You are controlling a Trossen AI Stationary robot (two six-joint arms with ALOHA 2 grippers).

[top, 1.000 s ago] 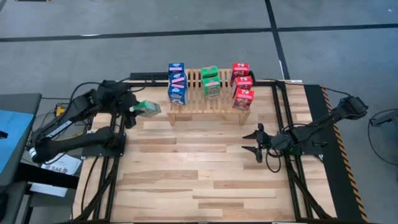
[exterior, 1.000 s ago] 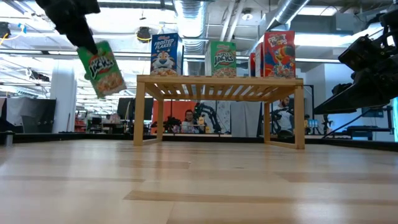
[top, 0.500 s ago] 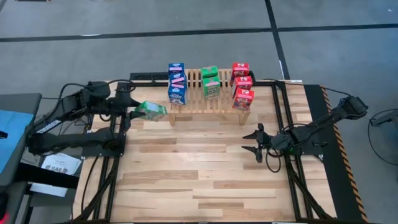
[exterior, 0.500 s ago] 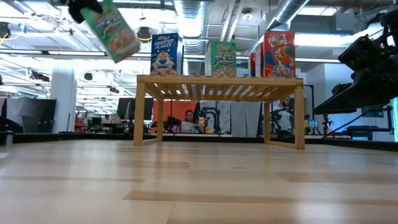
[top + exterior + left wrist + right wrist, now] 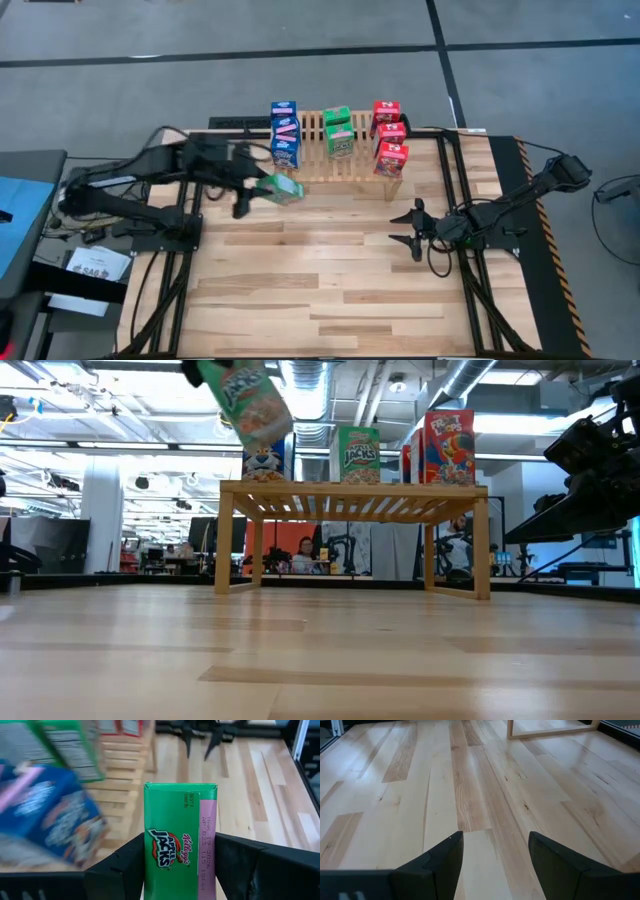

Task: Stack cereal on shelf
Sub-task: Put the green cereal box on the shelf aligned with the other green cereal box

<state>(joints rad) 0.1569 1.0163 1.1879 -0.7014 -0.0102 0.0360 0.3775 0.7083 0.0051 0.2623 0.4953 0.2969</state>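
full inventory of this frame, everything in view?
Blue cereal boxes: three, blue, left end of the rack.
Green cereal boxes on rack: two, green, middle of the rack.
Red cereal boxes: three, red, right end of the rack.
Held green box: one, green, in the air by the rack's front left corner.
Rack: one, light wood, far side of the table.
Table: one, plank top.
Left gripper: shut on the held green box.
Right gripper: open, empty, right of table centre.

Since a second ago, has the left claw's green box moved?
Yes. In the high view the green box has travelled right, from well left of the shelf to its front-left corner.
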